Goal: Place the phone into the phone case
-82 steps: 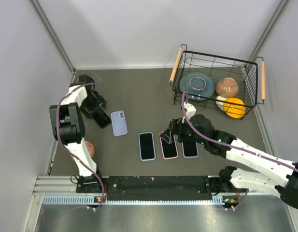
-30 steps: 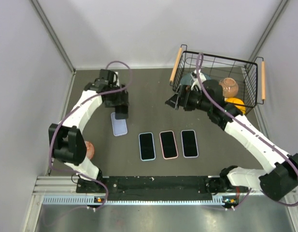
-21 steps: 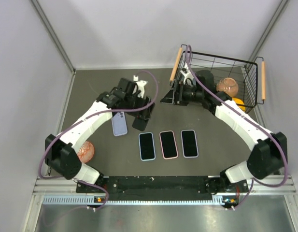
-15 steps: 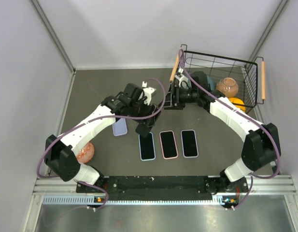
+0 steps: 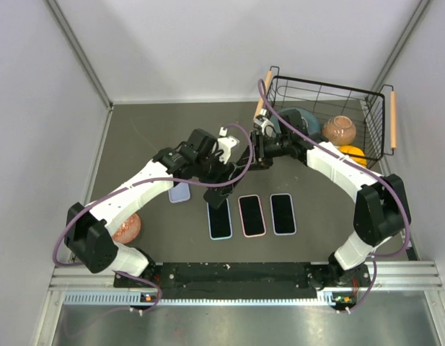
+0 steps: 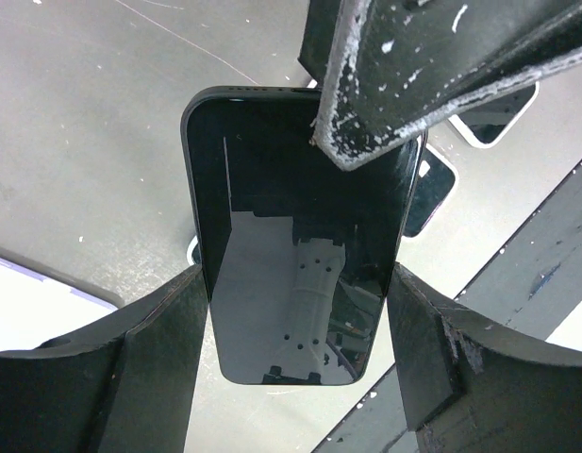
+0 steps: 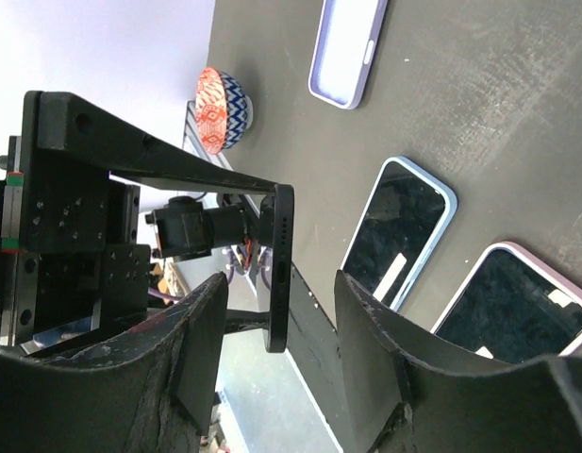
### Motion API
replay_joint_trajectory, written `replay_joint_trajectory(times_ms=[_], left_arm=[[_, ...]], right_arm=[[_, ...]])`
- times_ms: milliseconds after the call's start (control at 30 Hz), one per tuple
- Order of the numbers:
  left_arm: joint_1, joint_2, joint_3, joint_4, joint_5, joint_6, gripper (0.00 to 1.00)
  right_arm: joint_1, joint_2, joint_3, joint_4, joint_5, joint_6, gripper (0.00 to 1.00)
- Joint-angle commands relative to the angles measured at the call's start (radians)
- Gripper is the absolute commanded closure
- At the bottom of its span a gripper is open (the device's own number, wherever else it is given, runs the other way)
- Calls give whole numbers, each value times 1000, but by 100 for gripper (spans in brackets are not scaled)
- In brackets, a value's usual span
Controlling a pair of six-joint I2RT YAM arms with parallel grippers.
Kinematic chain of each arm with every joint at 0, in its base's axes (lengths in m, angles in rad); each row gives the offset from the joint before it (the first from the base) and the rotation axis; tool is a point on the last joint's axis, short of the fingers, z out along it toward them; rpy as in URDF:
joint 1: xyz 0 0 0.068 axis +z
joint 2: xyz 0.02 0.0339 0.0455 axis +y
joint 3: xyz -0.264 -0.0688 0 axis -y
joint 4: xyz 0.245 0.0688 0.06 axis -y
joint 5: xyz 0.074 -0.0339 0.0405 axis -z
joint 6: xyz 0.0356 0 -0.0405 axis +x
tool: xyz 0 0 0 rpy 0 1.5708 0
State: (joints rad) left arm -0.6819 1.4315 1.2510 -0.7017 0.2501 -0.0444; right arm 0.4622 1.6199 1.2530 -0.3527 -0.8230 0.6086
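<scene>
The left claw [image 6: 298, 316] pinches the black phone [image 6: 300, 217] by its sides. The right claw [image 7: 279, 283] straddles it, spread, not touching.

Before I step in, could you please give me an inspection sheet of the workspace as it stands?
Surface: dark table, lightly scratched and speckled.
Job's things: black phone held in the air; lilac phone case flat on the table, apparently empty.
Clutter: row of three cased phones; red patterned bowl near the left arm's base; wire basket holding crockery.
Grippers: left gripper shut on the black phone's long edges; right gripper open, fingers either side of the phone, gaps showing.
Cables: purple cable loops off the left wrist; another follows the right arm.
Surroundings: plain pale walls; nothing else seen.
</scene>
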Motion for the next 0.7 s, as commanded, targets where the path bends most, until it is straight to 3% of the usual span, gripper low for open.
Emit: replay_joint_trajectory(times_ms=[0, 100, 133, 167, 333, 433, 467, 500, 567, 600, 667], left_arm=[[-4, -36, 18, 67, 38, 37, 100], [-4, -28, 27, 65, 35, 66, 100], [-4, -25, 31, 62, 31, 67, 100], [-4, -23, 31, 61, 29, 67, 100], [-4, -31, 28, 64, 26, 72, 100], [-5, -29, 31, 57, 2, 80, 98], [-4, -29, 31, 56, -27, 77, 93], [-4, -32, 30, 48, -40, 72, 71], [-4, -45, 19, 53, -67, 58, 49], [-2, -49, 16, 62, -83, 55, 19], [-2, -63, -2, 67, -116, 48, 14]], right_arm=[[18, 9, 33, 14, -47, -27, 52], [19, 9, 22, 15, -42, -35, 68], [20, 9, 20, 17, -41, -35, 82], [20, 9, 17, 26, -45, -33, 87], [20, 21, 8, 61, -82, -13, 100], [18, 18, -1, 73, -97, -7, 100], [19, 15, -6, 77, -103, -7, 100], [18, 12, -10, 87, -102, 2, 100], [15, -9, -29, 109, -84, 22, 100], [7, -17, -36, 138, -76, 57, 100], [-2, -40, -64, 170, -54, 91, 100]])
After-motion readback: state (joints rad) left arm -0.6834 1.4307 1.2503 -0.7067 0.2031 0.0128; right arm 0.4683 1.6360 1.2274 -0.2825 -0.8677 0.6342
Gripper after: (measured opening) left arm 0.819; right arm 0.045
